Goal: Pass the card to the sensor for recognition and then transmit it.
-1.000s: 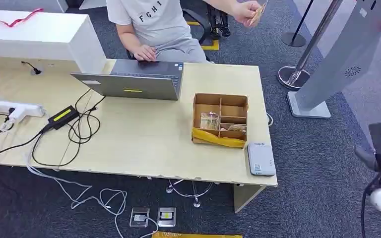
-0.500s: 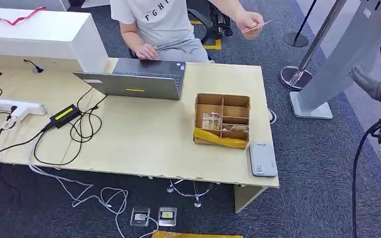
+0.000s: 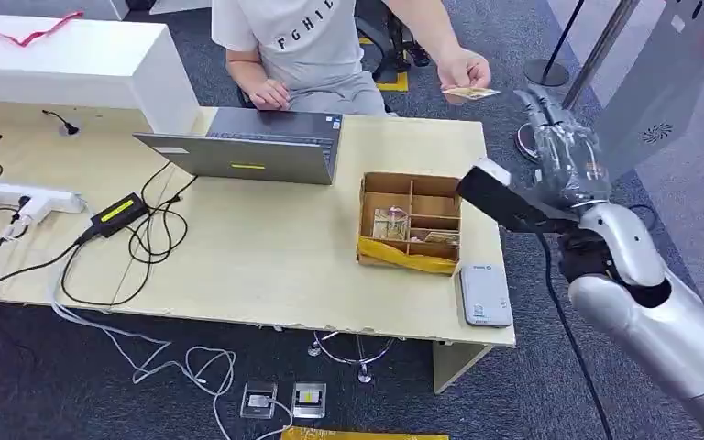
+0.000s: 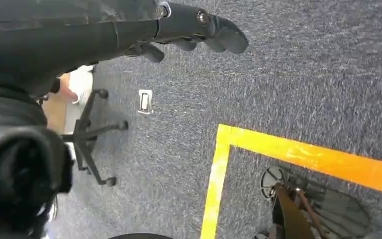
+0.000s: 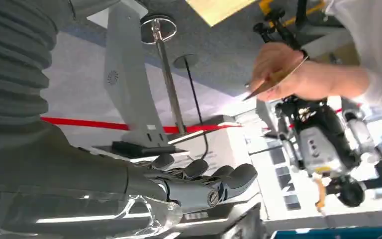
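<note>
Presently the right hand [image 3: 564, 151] is hanging raised beyond the table's [image 3: 266, 266] right end, its fingers [image 5: 214, 181] lying extended and spread, holding nothing. The card [image 3: 470, 93] is sitting pinched in a person's hand [image 3: 463, 70], which is reaching out over the table's far right corner. Card and right hand are lying near each other but apart; in the right wrist view the card [image 5: 274, 78] is showing edge-on in the person's hand [image 5: 278, 67], well clear of the robot's fingertips.

The left hand [image 4: 189, 27] is hanging over grey carpet [image 4: 288, 74], with its fingers [image 4: 224, 37] lying nearly straight and empty.

On the table, a grey card reader [image 3: 484, 295] is lying flat at the near right corner, just beside a cardboard box [image 3: 409, 223] with dividers. The box is holding small items in its compartments, and a yellow strip is running across its near wall. An open laptop [image 3: 247, 151] is standing at the far edge, with the person's other hand resting at its front edge. Black cables [image 3: 151, 234] and a power strip [image 3: 23, 202] are lying toward the left. A silver stanchion [image 3: 550, 137] and a grey kiosk [image 3: 642, 101] are standing on the carpet to the right of the table.
</note>
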You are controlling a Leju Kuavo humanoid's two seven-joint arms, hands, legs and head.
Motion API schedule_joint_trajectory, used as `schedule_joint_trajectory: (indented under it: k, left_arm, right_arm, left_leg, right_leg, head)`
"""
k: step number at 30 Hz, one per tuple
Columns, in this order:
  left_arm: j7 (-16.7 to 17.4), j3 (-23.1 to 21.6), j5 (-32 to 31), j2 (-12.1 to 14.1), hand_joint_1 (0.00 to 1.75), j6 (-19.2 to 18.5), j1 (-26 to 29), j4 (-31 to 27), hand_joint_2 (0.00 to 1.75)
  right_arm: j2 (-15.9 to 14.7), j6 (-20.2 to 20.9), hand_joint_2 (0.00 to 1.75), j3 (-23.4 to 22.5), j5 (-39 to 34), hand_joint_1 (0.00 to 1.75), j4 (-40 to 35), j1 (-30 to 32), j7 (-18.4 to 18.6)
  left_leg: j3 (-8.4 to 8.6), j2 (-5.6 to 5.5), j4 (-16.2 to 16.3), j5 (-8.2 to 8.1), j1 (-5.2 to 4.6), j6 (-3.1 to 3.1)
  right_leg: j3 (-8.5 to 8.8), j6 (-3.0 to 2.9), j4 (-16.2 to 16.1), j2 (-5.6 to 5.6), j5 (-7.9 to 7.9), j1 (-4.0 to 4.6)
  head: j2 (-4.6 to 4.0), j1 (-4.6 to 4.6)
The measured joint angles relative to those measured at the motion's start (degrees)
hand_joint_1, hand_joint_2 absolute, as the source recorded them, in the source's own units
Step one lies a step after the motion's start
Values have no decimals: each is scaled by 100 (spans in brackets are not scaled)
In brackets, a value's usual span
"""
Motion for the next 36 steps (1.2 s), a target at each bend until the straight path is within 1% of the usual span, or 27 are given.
schedule_joint_trajectory:
  k: [1,4,7,11,13,17,20,28,33,34,35,36]
  left_arm:
    - [29,-7,-2,2,0,-11,-1,0,0]
    - [37,-22,-13,15,0,-46,-1,0,0]
    - [42,-44,-68,33,0,-85,2,0,0]
    - [79,-144,-153,41,0,-96,4,0,0]
    - [72,-162,-181,44,0,-120,3,0,0]
    - [-46,-177,-201,48,0,-129,4,0,0]
    - [-52,-192,-240,50,0,-133,3,0,0]
    - [138,-295,-288,63,0,-140,2,0,0]
    - [138,-317,-299,63,0,-140,3,0,0]
    - [133,-317,-299,63,0,-138,3,0,0]
    - [133,-317,-300,63,0,-140,2,0,0]
    - [133,-317,-302,63,0,-140,2,0,0]
  right_arm:
    - [66,106,175,101,0,0,9,-9,0]
    - [193,251,175,280,17,0,37,-12,0]
    - [234,368,175,435,186,0,72,-14,98]
    - [234,287,175,545,564,0,131,5,188]
    - [234,247,175,584,654,0,177,13,214]
    - [234,123,175,580,732,0,306,33,249]
    - [241,27,175,575,850,0,435,55,254]
    - [350,-153,175,549,1043,0,783,92,240]
    - [438,-249,175,494,999,0,1003,94,188]
    - [464,-282,175,477,999,169,1060,95,159]
    - [474,-308,175,459,999,175,1101,94,127]
    - [483,-330,175,446,999,175,1128,94,116]
  left_leg:
    - [0,1,0,0,0,0]
    - [0,0,0,0,-1,0]
    - [1,1,0,0,-3,0]
    - [3,8,1,-1,-3,0]
    - [4,10,1,-1,-3,0]
    - [3,9,0,-1,-2,0]
    - [3,10,0,-1,-2,0]
    - [3,11,0,-1,-2,0]
    - [3,11,0,-1,-2,-1]
    - [3,12,1,-1,-2,0]
    - [3,11,0,-1,-2,-1]
    - [3,11,1,-1,-2,0]
  right_leg:
    - [0,0,0,2,0,0]
    - [-1,0,-1,0,0,-1]
    - [-2,0,-2,1,0,-2]
    - [-3,0,-2,4,0,-2]
    - [-4,0,-2,7,0,-2]
    - [-3,0,-2,6,0,-2]
    - [-3,0,-2,6,0,-2]
    - [-4,0,-2,6,0,-2]
    - [-3,0,-2,6,0,-2]
    - [-3,0,-2,6,0,-2]
    - [-3,0,-2,6,0,-2]
    - [-3,0,-2,7,0,-2]
  head:
    - [0,4]
    - [0,4]
    - [0,4]
    - [0,2]
    - [0,2]
    - [0,2]
    - [2,2]
    - [2,2]
    - [0,2]
    - [0,2]
    - [0,4]
    - [0,4]
